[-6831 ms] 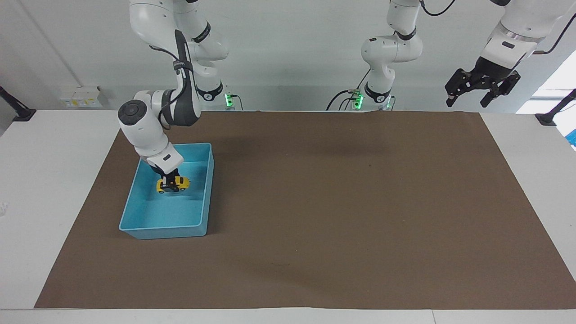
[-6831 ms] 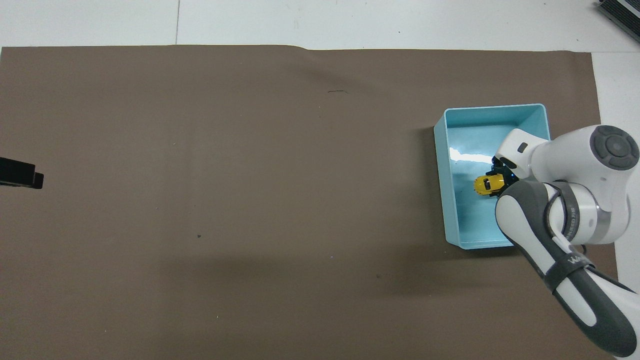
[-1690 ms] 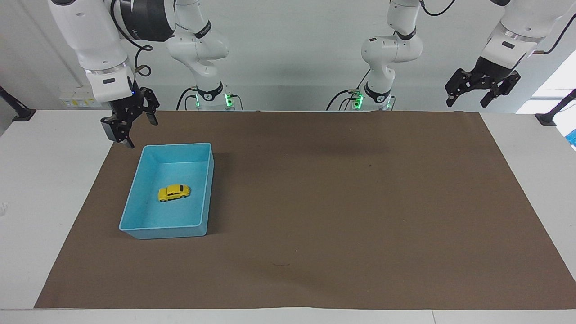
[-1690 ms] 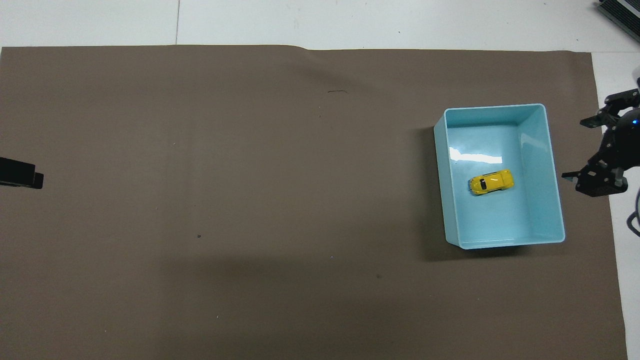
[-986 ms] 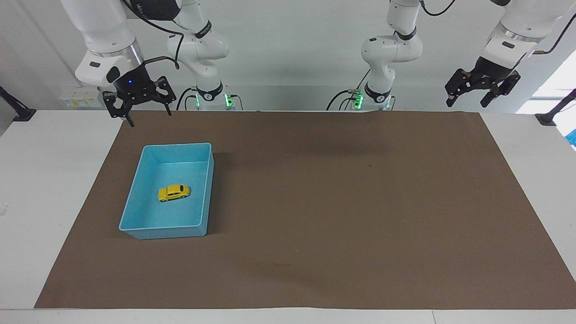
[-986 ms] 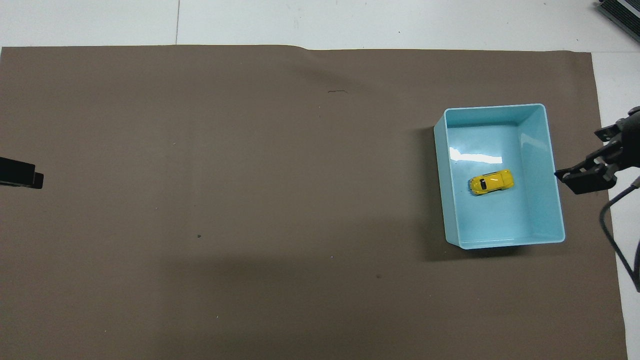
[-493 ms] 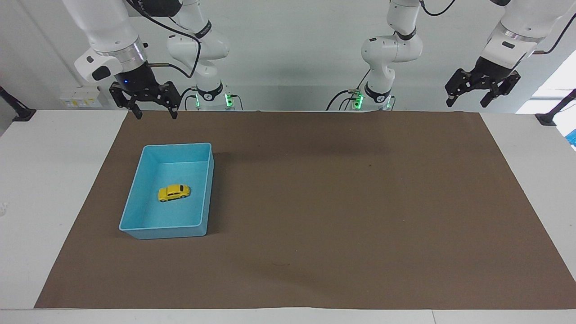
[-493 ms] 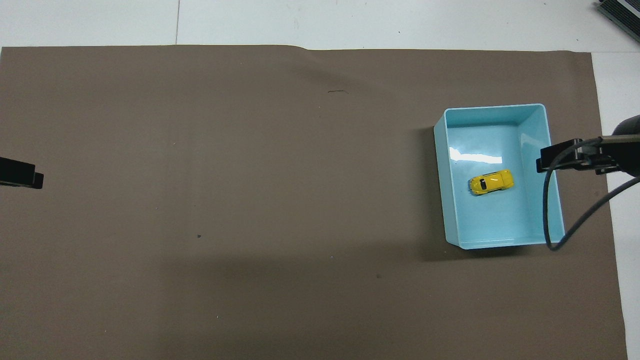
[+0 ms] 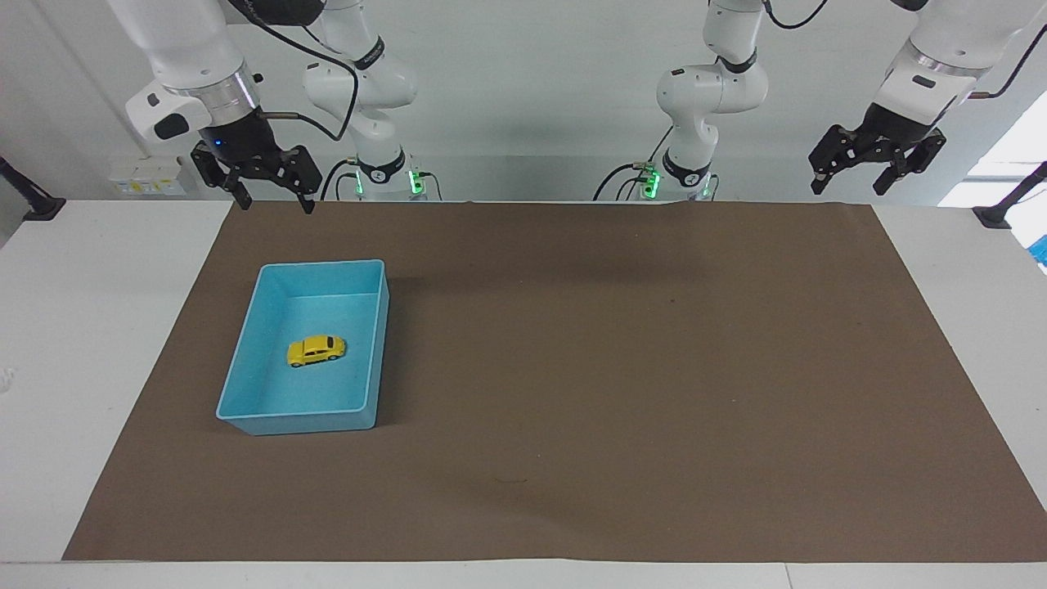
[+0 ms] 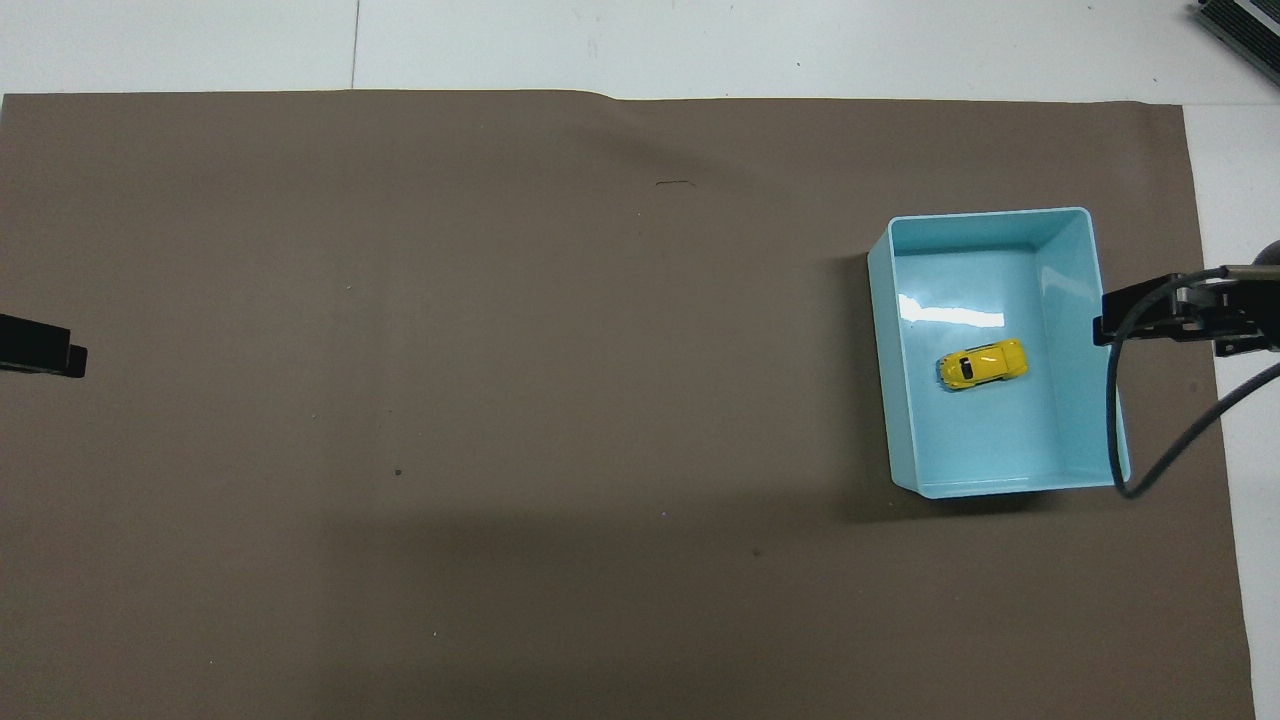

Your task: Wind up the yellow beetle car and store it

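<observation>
Since the earliest frames, the right arm has left the light-blue bin and risen clear of it; a second ago its end effector was turned much the same way, and it has since only shifted slightly.

Task status: I find the yellow beetle car standing on its wheels on the floor of the bin, near the middle, touching none of the walls. Nothing holds it. I judge the storing step complete. Whether the car was wound I cannot confirm from these views. I judge that nothing is left but for the right arm to settle at rest.

Right arm: the right end effector hangs raised beside the bin, midway between the mat's front and back, at the right arm's end of the worktop. Its fingers point down, stand spread wide apart, and carry nothing. A dark cable loops from the wrist. In the overhead view much of the gripper and that cable show, over the bin's wall toward the right arm's end.

Left arm: it waits. The left end effector is held high midway between the worktop's front and back at the left arm's end, fingers spread wide and empty. In the overhead view only a dark tip shows at the frame's edge.
</observation>
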Action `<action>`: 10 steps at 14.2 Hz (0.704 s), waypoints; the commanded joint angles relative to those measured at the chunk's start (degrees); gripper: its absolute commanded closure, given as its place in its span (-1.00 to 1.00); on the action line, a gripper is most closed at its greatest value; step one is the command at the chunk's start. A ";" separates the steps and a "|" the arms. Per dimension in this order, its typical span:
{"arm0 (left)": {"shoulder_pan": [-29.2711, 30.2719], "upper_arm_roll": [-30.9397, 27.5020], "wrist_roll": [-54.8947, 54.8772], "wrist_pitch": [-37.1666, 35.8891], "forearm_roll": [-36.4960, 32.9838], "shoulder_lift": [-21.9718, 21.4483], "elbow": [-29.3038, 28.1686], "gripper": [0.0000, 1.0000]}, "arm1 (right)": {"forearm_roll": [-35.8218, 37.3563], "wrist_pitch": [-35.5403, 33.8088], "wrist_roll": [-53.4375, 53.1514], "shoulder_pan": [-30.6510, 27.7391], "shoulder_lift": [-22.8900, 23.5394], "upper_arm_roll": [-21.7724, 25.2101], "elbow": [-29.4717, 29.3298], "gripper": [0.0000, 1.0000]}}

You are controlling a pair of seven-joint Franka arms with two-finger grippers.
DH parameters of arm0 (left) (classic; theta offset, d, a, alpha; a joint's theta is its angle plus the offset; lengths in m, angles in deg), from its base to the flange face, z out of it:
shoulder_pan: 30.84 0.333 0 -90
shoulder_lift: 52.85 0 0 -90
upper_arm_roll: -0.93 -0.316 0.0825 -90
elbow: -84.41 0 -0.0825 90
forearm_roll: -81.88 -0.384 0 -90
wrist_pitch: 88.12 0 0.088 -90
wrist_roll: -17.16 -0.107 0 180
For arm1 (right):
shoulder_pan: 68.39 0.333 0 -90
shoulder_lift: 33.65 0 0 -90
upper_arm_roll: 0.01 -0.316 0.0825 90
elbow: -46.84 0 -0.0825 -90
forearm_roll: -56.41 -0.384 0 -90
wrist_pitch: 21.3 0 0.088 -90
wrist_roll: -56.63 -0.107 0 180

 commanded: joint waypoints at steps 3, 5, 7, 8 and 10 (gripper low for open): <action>-0.57 -0.75 -0.42 -0.36 0.49 -1.27 -1.16 -1.00 | 1.30 -1.20 -0.97 -0.24 0.78 -0.28 -1.51 -1.00; -0.57 -0.75 -0.42 -0.36 0.58 -1.27 -1.16 -1.00 | 1.04 -1.20 -0.97 -0.24 0.78 -0.28 -2.47 -1.00; -0.57 -0.75 -0.42 -0.36 0.58 -1.27 -1.16 -1.00 | 0.86 -1.20 -0.97 -0.24 0.87 -0.63 -3.01 -1.00; -0.57 -0.75 -0.42 -0.36 0.58 -1.27 -1.16 -1.00 | 0.51 -1.20 -0.97 -0.32 0.87 -0.63 -3.01 -1.00; -0.57 -0.75 -0.42 -0.36 0.58 -1.27 -1.16 -1.00 | 0.42 -1.20 -0.97 -0.33 0.87 -0.54 -3.01 -1.00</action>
